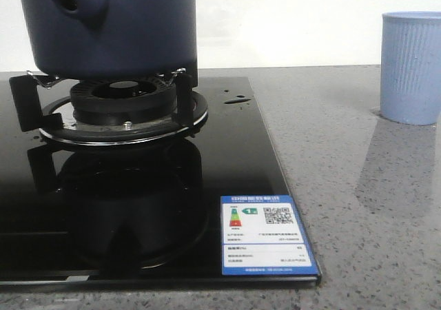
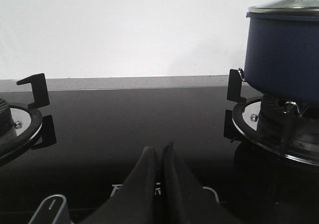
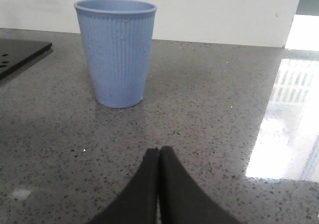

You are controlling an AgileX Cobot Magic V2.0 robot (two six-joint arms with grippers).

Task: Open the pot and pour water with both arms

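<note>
The pot (image 1: 110, 27) sits on the burner (image 1: 124, 107) of the black stove (image 1: 227, 179). It is dark blue, with a short handle (image 1: 72, 3) that has a hole in it. The left wrist view shows a glass lid (image 2: 291, 5) still on top, so the pot is not open yet.

The left gripper (image 2: 160, 157) is low over the stove, away from the pot, with its two tips pressed together and nothing held. The right gripper (image 3: 159, 159) is over the gray counter (image 3: 209, 114), also pressed together and holding nothing.

I think the first step is to take off the lid. To do that well, the left arm should go up to the lid, spread its tips wide, and lift straight up so the pot does not slide.

The light blue cup (image 3: 117, 52) stands up, near the right gripper. I cannot see inside the cup or the pot.
</note>
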